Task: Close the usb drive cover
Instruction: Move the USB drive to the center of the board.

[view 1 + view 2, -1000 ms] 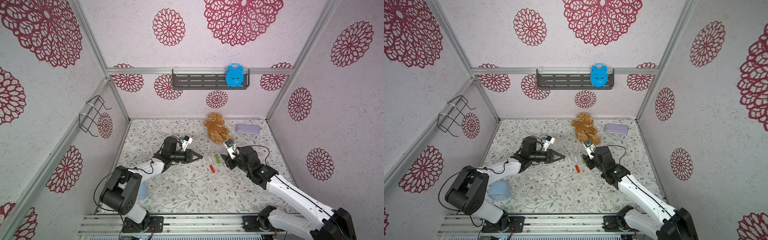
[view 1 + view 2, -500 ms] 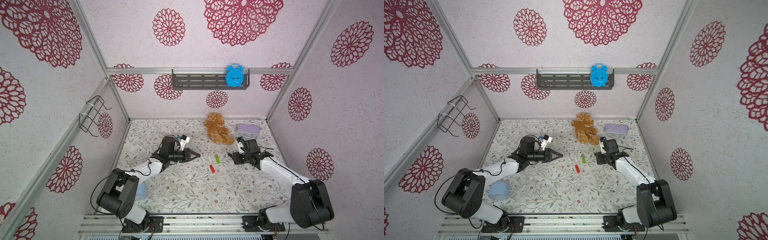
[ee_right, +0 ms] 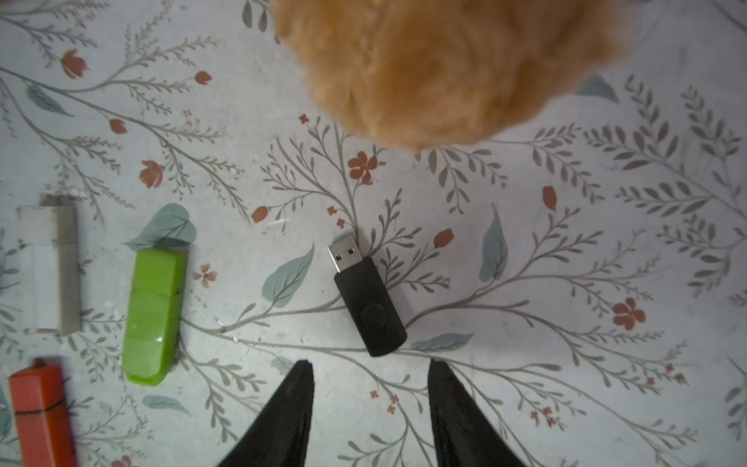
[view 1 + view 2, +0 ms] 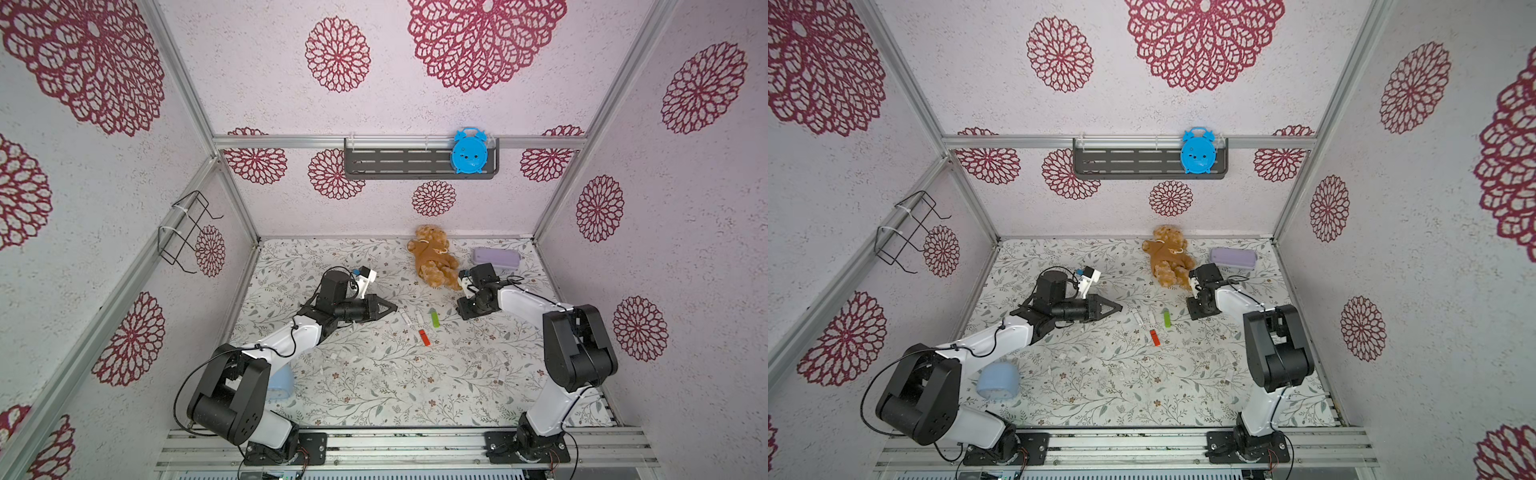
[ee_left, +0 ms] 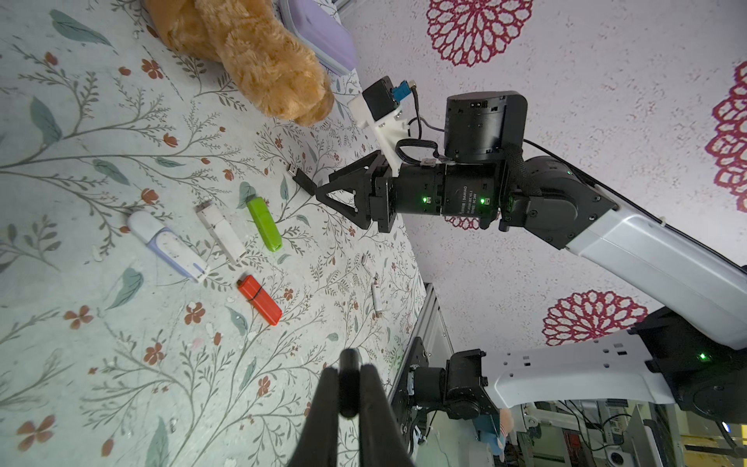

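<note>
A black usb drive (image 3: 370,305) lies flat on the floral table with its metal plug bare, just off the teddy bear's foot. My right gripper (image 3: 370,362) hangs over the drive's rear end, open, its fingers either side and apart from it. The left wrist view shows the same drive (image 5: 301,180) at the right gripper's tips. My left gripper (image 5: 349,370) is shut on a small black cover (image 5: 349,388), held above the table. In both top views the left gripper (image 4: 392,308) points toward the row of drives; the right gripper's body (image 4: 1200,309) hides the black drive.
Between the arms lie a green drive (image 4: 434,319), a red drive (image 4: 424,337), a white drive (image 5: 220,232) and a white-lilac drive (image 5: 167,246). A teddy bear (image 4: 434,259) and a purple case (image 4: 496,257) sit at the back. A blue cup (image 4: 998,380) is by the left arm.
The right arm swung from the middle toward the back right and now points down over the black drive, its jaws narrower. The left gripper has barely moved and stays shut.
</note>
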### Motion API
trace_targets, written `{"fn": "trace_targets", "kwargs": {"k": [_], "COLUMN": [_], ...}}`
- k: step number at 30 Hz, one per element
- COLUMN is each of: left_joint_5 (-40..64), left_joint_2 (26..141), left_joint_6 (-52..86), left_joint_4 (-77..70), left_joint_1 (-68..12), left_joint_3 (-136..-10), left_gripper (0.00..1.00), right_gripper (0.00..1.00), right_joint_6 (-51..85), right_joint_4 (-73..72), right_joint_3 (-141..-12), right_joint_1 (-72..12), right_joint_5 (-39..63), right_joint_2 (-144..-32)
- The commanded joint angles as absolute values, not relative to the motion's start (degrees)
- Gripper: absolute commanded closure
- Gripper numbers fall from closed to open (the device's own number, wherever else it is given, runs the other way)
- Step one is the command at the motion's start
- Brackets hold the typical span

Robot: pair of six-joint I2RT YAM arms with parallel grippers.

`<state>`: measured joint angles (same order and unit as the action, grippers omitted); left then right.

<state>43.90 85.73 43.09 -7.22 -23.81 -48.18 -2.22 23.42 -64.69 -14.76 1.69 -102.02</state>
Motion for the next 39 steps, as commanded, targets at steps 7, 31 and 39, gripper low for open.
{"fn": "trace_targets", "kwargs": {"k": [7,31,39], "left_joint_5": [43.2,42.7,41.8], "left_joint_2": [84.2,82.6,82.1], "left_joint_6": [41.8,41.3,41.5], "left_joint_4": [-6.1,-5.7,-6.5], "left_joint_1": [-23.2,-23.2,-23.1], "left_joint_3": [-49.8,-48.4,-47.8], "left_gripper": [0.9,0.9,0.9], "right_gripper": [0.54,0.81,0.75], "right_joint_6": [-3.6,0.3,4.3], "right_joint_4": [23.1,36.2,39.9], "right_joint_3": [-68.7,-60.5,-56.7], "right_joint_1": [-15.4,-27.7,-31.6], "right_joint_5": [0.4,-3.7,-2.2], "right_joint_2": [-106.7,-100.4,-96.1]}}
